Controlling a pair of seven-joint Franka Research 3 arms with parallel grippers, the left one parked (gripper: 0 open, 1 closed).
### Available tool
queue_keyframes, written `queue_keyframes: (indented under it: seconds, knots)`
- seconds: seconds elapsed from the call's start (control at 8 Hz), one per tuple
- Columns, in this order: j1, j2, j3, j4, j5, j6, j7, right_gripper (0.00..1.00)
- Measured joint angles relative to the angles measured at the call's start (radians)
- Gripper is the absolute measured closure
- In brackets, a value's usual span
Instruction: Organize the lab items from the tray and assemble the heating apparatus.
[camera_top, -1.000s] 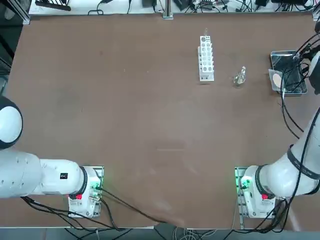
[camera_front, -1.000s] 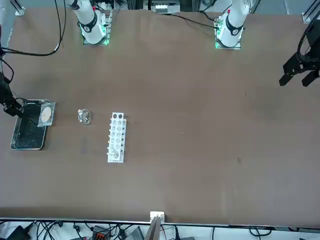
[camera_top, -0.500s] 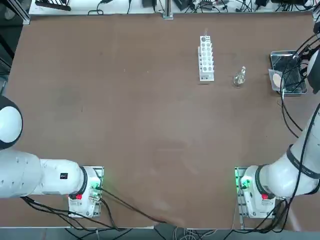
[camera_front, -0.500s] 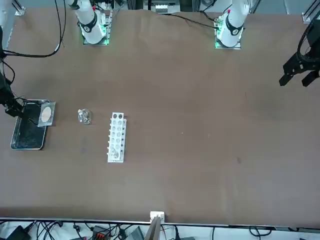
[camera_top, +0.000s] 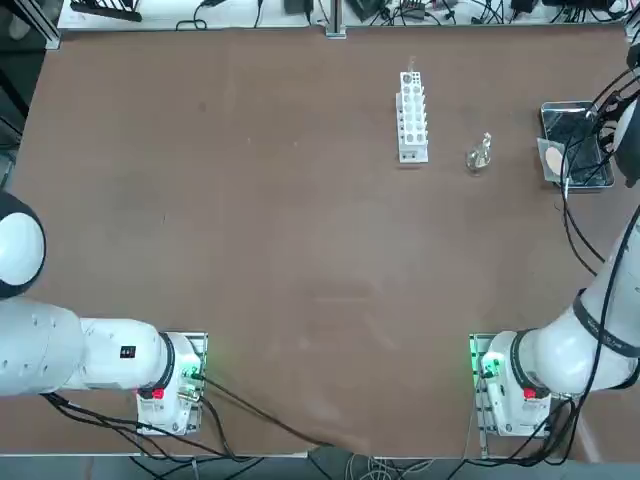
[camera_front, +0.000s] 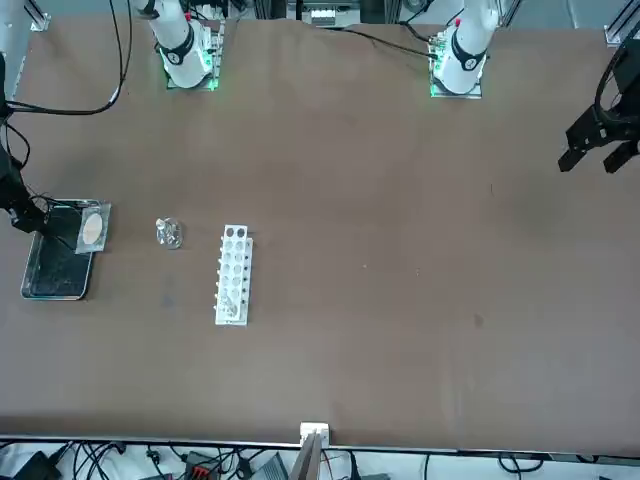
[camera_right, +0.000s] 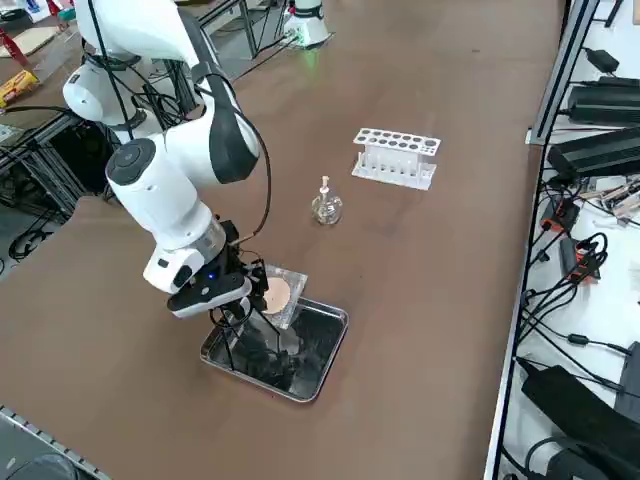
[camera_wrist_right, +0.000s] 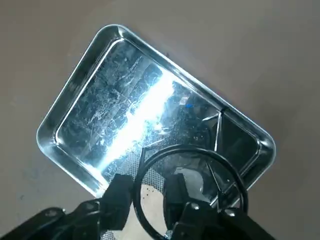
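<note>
Right end effector (camera_wrist_right: 146, 197) sits low over the tray (camera_wrist_right: 75, 95) at the bench's (camera_top: 300, 250) far right. Its fingers (camera_wrist_right: 119, 197) straddle the top ring of the wire tripod (camera_wrist_right: 200, 157), apart but narrowly so; contact with the wire is unclear. Mesh (camera_right: 272, 296) leans over the tray's rim beside it. Burner (camera_top: 481, 153) stands on the bench near the rack (camera_top: 411, 115). Risk: thin wire slips from a partial grip, or a tripod leg catches the mesh and drags it.
</note>
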Motion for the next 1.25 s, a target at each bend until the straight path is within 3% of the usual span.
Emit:
queue_keyframes:
  seconds: [1.0, 1.25]
  knots:
    - [0.000, 0.000, 0.002, 0.015, 0.000, 0.000, 0.000, 0.74]
    - [0.000, 0.000, 0.002, 0.015, 0.001, -0.003, 0.000, 0.73]
